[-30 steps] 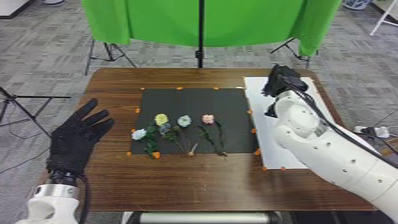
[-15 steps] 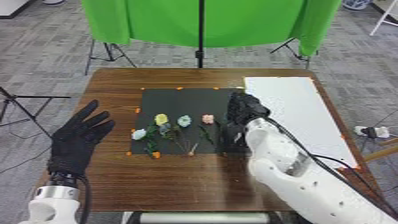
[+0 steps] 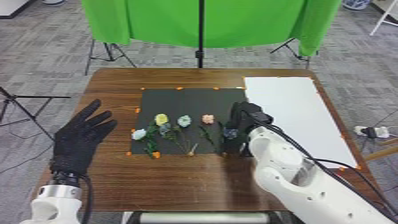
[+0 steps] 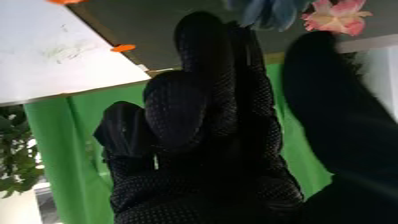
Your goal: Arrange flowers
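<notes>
In the head view my right hand (image 3: 244,120) is at the black mat's right edge, beside a dark blue flower (image 3: 230,133). To its left on the mat (image 3: 178,100) lie a pink flower (image 3: 208,119), a pale blue one (image 3: 184,120), a yellow one (image 3: 161,119), a grey-blue one (image 3: 165,128) and a white one (image 3: 139,134). In the right wrist view my right hand (image 4: 213,105) has relaxed fingers and its thumb apart; blue petals (image 4: 269,12) and the pink flower (image 4: 338,17) show past the fingertips. My left hand (image 3: 78,137) is open left of the mat.
A white board (image 3: 289,105) lies on the table's right side, next to the mat. Orange markers line the mat and board. The brown table (image 3: 169,182) extends in front of the mat. A green cloth (image 3: 240,25) hangs behind the table.
My right hand has moved left from over the white board to the mat's right edge, and the dark blue flower has come into sight beside it. The left hand has hardly moved.
</notes>
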